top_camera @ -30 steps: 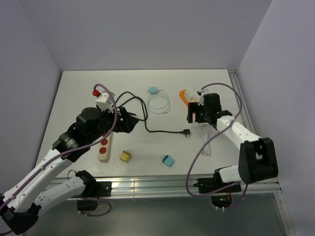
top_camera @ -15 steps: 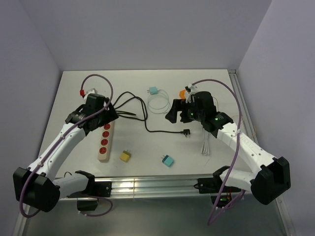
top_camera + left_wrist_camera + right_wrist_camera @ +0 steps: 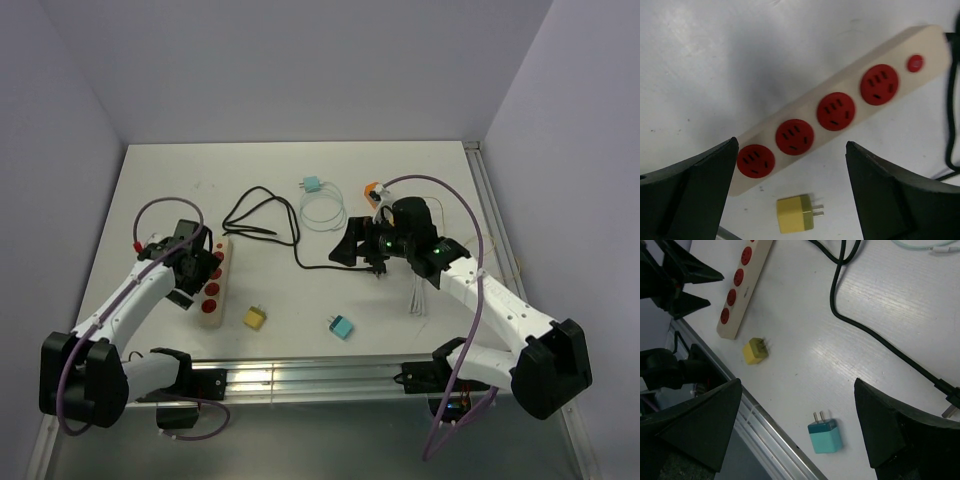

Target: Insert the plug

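Note:
A cream power strip [image 3: 213,287] with red sockets [image 3: 835,111] lies at the left of the table. A yellow plug [image 3: 255,317] [image 3: 796,214] rests just right of the strip's near end, prongs up-right. A teal plug [image 3: 341,327] [image 3: 825,436] lies near the front edge. My left gripper [image 3: 198,276] [image 3: 791,145] hovers open over the strip's near sockets, holding nothing. My right gripper [image 3: 353,250] [image 3: 798,385] hangs open above the table's middle, with the teal plug below and between its fingers [image 3: 900,425]. It is empty.
A black cable [image 3: 262,213] [image 3: 865,330] runs from the strip to a black plug [image 3: 378,268] [image 3: 950,402]. A second teal plug with a coiled thin cable [image 3: 322,210] lies at the back. An orange object [image 3: 372,189] and white cable [image 3: 420,292] sit right. The metal rail [image 3: 300,378] borders the front.
My left arm has drawn back toward the near end of the strip. My right gripper has swung left and toward the table's middle, its jaws standing wider.

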`<state>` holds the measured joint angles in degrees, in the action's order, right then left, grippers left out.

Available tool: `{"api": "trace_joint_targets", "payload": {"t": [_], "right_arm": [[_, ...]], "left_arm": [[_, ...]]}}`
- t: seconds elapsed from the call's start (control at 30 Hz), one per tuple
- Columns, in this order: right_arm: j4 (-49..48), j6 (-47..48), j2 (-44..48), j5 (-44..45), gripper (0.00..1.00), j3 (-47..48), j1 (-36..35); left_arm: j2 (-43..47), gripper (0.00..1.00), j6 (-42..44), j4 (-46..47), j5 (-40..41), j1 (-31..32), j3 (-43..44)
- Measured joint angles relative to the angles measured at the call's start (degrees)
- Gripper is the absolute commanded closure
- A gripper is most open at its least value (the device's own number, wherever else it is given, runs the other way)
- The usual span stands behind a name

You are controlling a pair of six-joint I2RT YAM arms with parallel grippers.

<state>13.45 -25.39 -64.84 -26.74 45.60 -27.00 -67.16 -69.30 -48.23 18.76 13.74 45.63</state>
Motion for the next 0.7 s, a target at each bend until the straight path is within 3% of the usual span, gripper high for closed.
{"api": "trace_joint_targets", "payload": {"t": [0.23,0.43,0.5,0.6,0.7], "right_arm": [[-0.3,1.1,3.6,-3.3,0.0,-1.0,0.0],[-0.4,1.2,3.7,-4.1,0.0,-1.2,0.0],[-0.5,1.2,3.5,-4.1,0.0,-1.2,0.0],[-0.4,1.2,3.4,-3.9,0.0,-1.2,0.0],[-0.2,1.2,3.1,-2.8,0.0,-1.2,-0.3]], "left_arm": [[3.4,0.1,-6.8,2.1,-0.2,-0.6,-9.6],[9.9,0.14,-6.9,8.2,-4.0,-0.7,-15.5],[11.9,0.2,-6.5,11.0,-5.7,-0.7,-17.2],[13.0,0.26,-5.6,15.5,-8.2,-0.9,-19.9],[12.1,0.26,-4.3,20.4,-10.7,-0.9,-21.9]]}}
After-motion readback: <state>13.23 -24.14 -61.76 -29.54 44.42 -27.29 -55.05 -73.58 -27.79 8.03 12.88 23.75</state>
